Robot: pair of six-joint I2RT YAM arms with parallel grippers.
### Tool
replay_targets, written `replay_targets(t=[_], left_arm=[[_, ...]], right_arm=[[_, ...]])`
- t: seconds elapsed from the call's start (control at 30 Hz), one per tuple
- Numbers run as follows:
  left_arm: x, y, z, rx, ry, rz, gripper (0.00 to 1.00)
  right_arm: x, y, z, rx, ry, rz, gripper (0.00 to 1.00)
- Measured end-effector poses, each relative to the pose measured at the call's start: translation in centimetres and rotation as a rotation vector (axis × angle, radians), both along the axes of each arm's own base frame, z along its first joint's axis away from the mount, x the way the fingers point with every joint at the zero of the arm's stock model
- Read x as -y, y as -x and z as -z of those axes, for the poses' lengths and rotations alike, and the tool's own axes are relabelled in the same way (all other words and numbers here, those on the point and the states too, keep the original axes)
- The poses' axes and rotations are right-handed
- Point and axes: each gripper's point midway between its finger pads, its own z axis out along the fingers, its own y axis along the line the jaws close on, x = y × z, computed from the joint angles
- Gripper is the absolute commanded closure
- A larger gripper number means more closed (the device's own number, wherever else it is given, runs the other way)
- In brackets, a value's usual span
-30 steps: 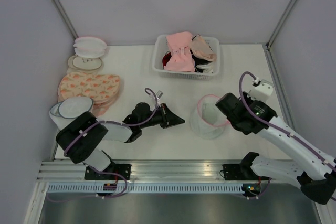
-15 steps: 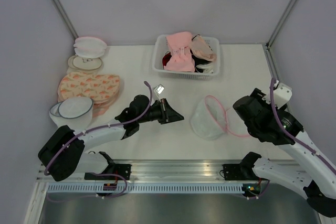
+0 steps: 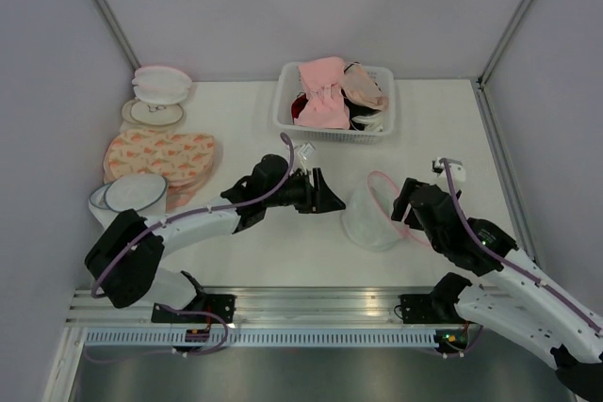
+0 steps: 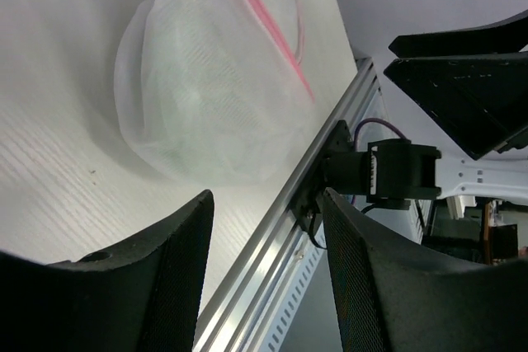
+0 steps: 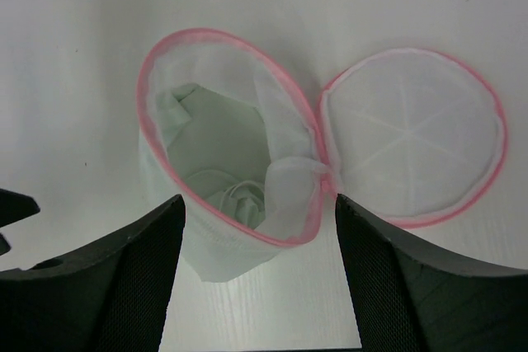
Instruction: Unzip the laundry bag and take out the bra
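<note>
The right gripper's (image 5: 260,204) jaws stand wide apart and hold nothing. They hang just over the open laundry bag (image 5: 239,80). The left gripper's (image 4: 266,204) jaws are apart too and empty, close to the bag at its 9 o'clock side, while the right gripper is at 3 o'clock. The bag sits on the white table (image 3: 273,242), toward 5 o'clock from the basket (image 3: 283,118) of pink clothes. Its pink zip looks undone, and the flat lid half (image 5: 412,138) lies flopped open at 3 o'clock of the deep half. The pale green bra (image 5: 214,146) is tucked down inside the deep half, so the unzip step looks done and the bra is not out yet. Next, one gripper should dip in, pinch the soft bra and lift it out. The other may need to hold the bag down.
</note>
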Motion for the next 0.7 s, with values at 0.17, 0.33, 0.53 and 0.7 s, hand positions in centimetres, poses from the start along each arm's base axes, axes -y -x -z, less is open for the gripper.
replay_targets(t=[0.17,0.33,0.53,0.7], left_arm=[[0.5,0.5,2.8,-0.032,-0.073,0.011,0.39],[1.1,1.1,3.6,-0.036,-0.107,0.024,0.39],[3.7,0.7,0.5,0.027,-0.064,0.042,0.36],[6.0,-1.9,-0.7,0.06,-0.062,0.013,0.36]], right_arm=[[-2.5,-0.8,2.2,-0.036,-0.004,-0.097,0.22],[-3.1,-1.4,3.4,-0.047,0.018,-0.105,0.22],[-1.8,-1.8,3.4,-0.021,0.032,-0.021,0.22],[-0.9,-1.4,4.1,-0.033,0.042,0.02,0.22]])
